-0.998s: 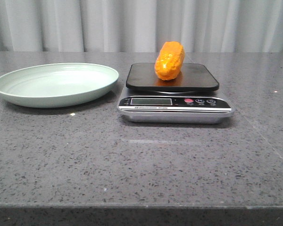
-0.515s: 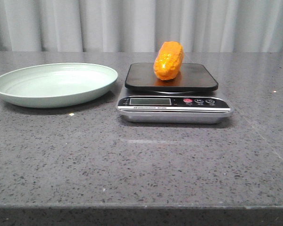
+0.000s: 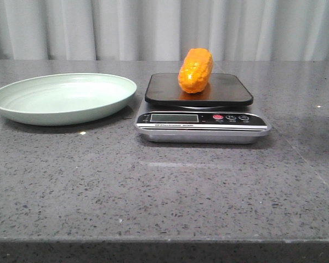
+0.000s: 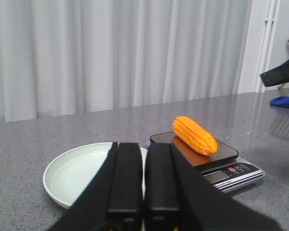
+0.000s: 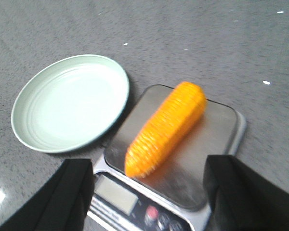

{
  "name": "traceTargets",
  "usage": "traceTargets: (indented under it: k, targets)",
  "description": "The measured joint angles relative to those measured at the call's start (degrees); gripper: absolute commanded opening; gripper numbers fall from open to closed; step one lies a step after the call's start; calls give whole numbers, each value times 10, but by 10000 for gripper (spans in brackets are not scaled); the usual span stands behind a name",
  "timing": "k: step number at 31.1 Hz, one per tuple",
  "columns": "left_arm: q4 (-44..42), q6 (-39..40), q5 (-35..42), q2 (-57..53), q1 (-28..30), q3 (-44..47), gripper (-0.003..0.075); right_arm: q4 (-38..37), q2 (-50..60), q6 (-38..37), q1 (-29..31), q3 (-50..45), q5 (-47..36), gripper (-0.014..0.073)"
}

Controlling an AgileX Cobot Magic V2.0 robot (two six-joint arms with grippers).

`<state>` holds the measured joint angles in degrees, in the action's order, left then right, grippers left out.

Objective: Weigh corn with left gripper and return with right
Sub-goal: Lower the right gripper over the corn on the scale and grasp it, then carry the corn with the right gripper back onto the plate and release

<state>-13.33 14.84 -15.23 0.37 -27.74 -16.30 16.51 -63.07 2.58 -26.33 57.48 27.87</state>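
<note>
The orange corn [image 3: 196, 70] lies on the dark platform of the kitchen scale [image 3: 202, 119], free of both grippers; it also shows as corn [image 4: 195, 134] and corn [image 5: 165, 127]. My left gripper [image 4: 143, 156] is shut, its two black fingers pressed together with nothing between them, held back from the scale over the near side of the plate [image 4: 82, 169]. My right gripper [image 5: 151, 185] is open and wide, hovering above the scale's front, with the corn just beyond its fingers. Neither gripper shows in the front view.
A pale green plate [image 3: 63, 98] sits left of the scale on the grey speckled table [image 3: 164, 186]. White curtains hang behind the table. A blue cloth [image 4: 285, 101] and the dark right arm [image 4: 281, 74] show at the far edge of the left wrist view.
The plate and scale appear a few pixels further left in the front view. The corn stays on the scale.
</note>
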Motion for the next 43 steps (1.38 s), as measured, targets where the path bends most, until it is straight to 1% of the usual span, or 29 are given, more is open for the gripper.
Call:
traceTargets:
  k: [2, 6, 8, 14, 17, 21, 25, 26, 28, 29, 30, 33, 34, 38, 43]
  targets:
    - [0, 0, 0, 0, 0, 0, 127, 0, -51, -21, -5, 47, 13, 576]
    - [0, 0, 0, 0, 0, 0, 127, -10, -135, -93, -5, 135, 56, 576]
    - [0, 0, 0, 0, 0, 0, 127, -35, -180, -136, -5, 185, 93, 576]
    - [0, 0, 0, 0, 0, 0, 127, -157, -298, -297, -12, 324, 231, 576]
    - [0, 0, 0, 0, 0, 0, 127, -175, -352, -343, -25, 374, 273, 576]
    - [0, 0, 0, 0, 0, 0, 127, -182, -413, -358, -42, 419, 307, 576]
    - [0, 0, 0, 0, 0, 0, 127, -196, -460, -369, -44, 431, 351, 573]
    - [0, 0, 0, 0, 0, 0, 127, -200, -468, -369, -44, 433, 357, 559]
    - [0, 0, 0, 0, 0, 0, 127, -206, -471, -369, -44, 437, 360, 472]
    - [0, 0, 0, 0, 0, 0, 127, -208, -473, -370, -44, 440, 361, 413]
    - [0, 0, 0, 0, 0, 0, 127, -211, -474, -370, -44, 439, 362, 321]
    - [-1, 0, 0, 0, 0, 0, 127, -215, -475, -370, -44, 444, 362, 146]
    - [-1, 0, 0, 0, 0, 0, 127, -215, -476, -370, -44, 449, 363, 132]
    - [-1, 0, 0, 0, 0, 0, 127, -212, -490, -342, -68, 493, 372, 147]
    - [-1, 0, 0, 0, 0, 0, 127, -209, -505, -318, -137, 574, 362, 147]
